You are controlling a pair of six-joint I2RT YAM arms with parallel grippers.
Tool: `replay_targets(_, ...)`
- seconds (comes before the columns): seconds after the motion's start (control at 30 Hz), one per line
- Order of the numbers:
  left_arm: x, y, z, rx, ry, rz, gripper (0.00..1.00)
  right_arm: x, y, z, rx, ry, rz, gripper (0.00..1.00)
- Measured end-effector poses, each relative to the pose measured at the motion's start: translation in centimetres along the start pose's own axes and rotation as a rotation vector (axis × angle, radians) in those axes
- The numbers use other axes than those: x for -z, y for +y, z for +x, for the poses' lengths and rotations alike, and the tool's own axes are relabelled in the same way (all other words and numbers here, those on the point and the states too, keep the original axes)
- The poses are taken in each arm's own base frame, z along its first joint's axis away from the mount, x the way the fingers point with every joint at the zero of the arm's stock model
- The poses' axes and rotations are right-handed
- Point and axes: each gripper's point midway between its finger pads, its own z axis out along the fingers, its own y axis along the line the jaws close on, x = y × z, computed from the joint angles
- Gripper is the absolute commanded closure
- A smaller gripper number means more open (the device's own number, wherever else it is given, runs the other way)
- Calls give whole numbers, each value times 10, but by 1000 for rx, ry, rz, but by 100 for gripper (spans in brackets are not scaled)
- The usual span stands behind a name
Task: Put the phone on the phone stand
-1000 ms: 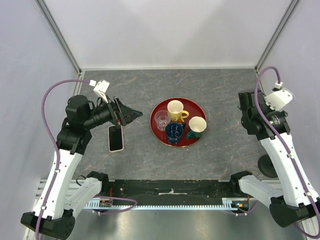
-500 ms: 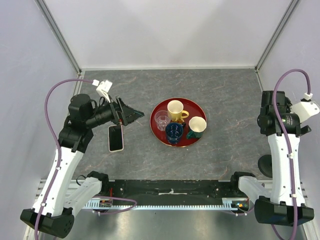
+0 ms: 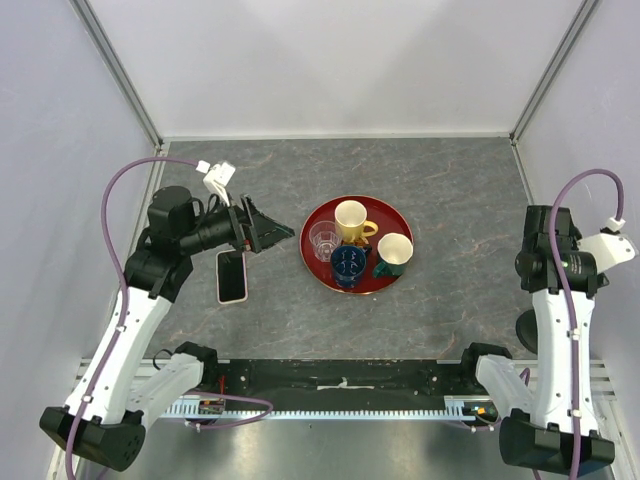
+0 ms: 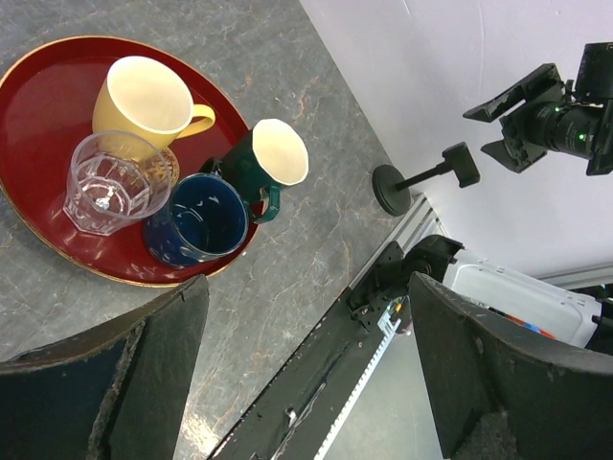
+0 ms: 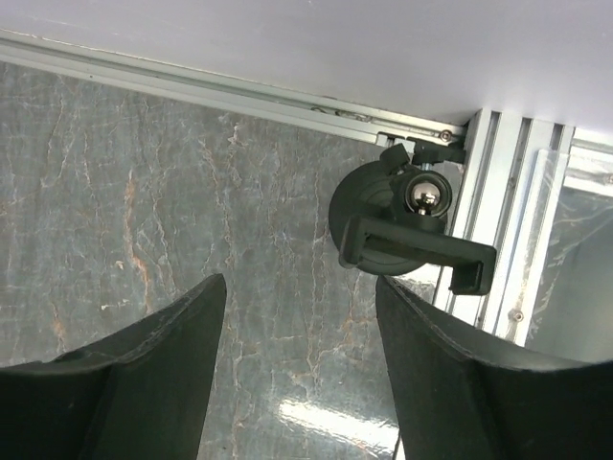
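Pale, matte wall panels with aluminium corner posts box in a dark grey, stone-veined desk (image 3: 440,180). From the overhead view I see a slim rectangular phone with a glossy black screen and a pale pinkish-white rim (image 3: 232,277). It lies flat on the desk at left of centre, screen up, just below my left hand (image 3: 265,232) and apart from it. Neither wrist view shows the phone.

At the centre of the frame sits a round, glossy red tray (image 3: 392,218). It carries a yellow ceramic mug (image 3: 351,217), a faceted clear glass tumbler (image 3: 323,240), a dark blue cup (image 3: 349,264) and a dark green mug with a cream inside (image 3: 393,252), all packed close together.

The small black phone stand (image 5: 407,225) is at the upper right of the right wrist view. Its round disc base rests at the desk's edge against the aluminium rail, and a flat cradle bar with turned-up ends crosses in front of it. A shiny ball joint shows above the bar. In the overhead view my right arm covers most of the stand at the far right edge, so only a dark curve of it shows.

My left hand is released, its broad matte black fingers (image 4: 144,383) spread wide with only desk and the black beam and metal rail at its edge between them. My right hand (image 5: 299,287) is also spread and grasps nothing, hanging above bare desk left of the stand. From overhead that hand is hidden under its own wrist.
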Motion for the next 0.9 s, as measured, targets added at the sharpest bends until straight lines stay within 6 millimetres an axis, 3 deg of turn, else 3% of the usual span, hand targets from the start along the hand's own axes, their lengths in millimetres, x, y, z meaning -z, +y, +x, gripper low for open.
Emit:
replay_targets(0.4, -8, 1, 9, 9, 37, 8, 11, -23, -20, 32, -33, 44, 116, 29)
replay_targets(0.9, -16, 4, 15, 17, 61, -4, 11, -39, -21, 35, -125, 34, 153, 33)
